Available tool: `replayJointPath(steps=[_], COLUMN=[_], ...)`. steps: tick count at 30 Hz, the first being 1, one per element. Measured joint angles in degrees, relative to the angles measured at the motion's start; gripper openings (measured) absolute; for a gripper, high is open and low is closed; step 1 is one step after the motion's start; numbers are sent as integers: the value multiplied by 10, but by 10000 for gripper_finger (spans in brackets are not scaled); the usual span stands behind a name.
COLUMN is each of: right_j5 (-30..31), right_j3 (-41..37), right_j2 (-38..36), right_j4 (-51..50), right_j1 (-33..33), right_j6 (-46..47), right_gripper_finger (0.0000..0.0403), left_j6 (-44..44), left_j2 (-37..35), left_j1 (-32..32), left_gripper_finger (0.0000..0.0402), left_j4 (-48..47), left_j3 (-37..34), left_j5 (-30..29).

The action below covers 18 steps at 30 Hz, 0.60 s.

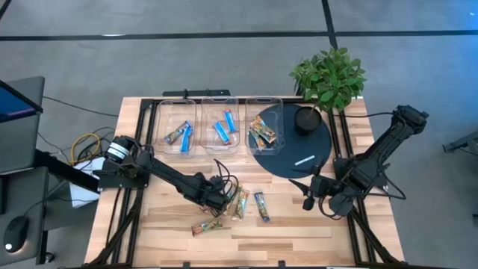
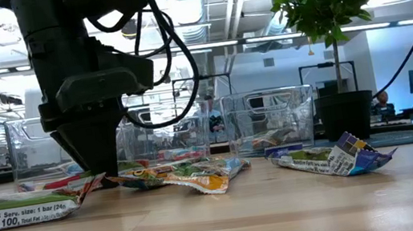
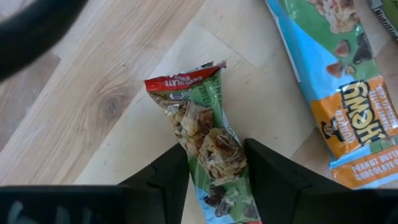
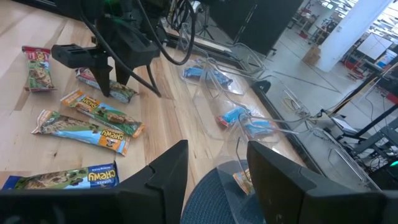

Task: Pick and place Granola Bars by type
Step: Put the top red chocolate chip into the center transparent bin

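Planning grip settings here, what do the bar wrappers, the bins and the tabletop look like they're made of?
Granola Bars: thin glossy plastic film, apparently, crinkled with crimped ends. Bins: clear rigid plastic, probably, since the contents show through the walls. Tabletop: light wooden planks, matte, with visible grain and a knot.

The granola bar (image 3: 211, 149) between the dark fingers (image 3: 165, 183) is showing a green wrapper with a red end; a neighbouring bar (image 3: 348, 93) is wearing blue, green and orange with white lettering. Blue-wrapped bars (image 1: 224, 127) are lying in clear bins (image 1: 220, 104) beside a dark round disc (image 1: 287, 146) on the pale striped wooden table (image 1: 299, 220)
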Motion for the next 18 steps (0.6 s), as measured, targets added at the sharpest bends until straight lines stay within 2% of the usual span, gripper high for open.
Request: replayJointPath(steps=[12, 18], right_j5=[-1, -1], right_j3=[0, 0], right_j2=[0, 0], right_j4=[0, 0], right_j1=[0, 0], right_j6=[0, 0], right_gripper_finger=[159, 159], left_j6=[61, 88], left_j2=[0, 5], left_j1=[0, 1], left_gripper_finger=[135, 121], left_j4=[18, -21], left_j3=[1, 34], left_j5=[4, -6])
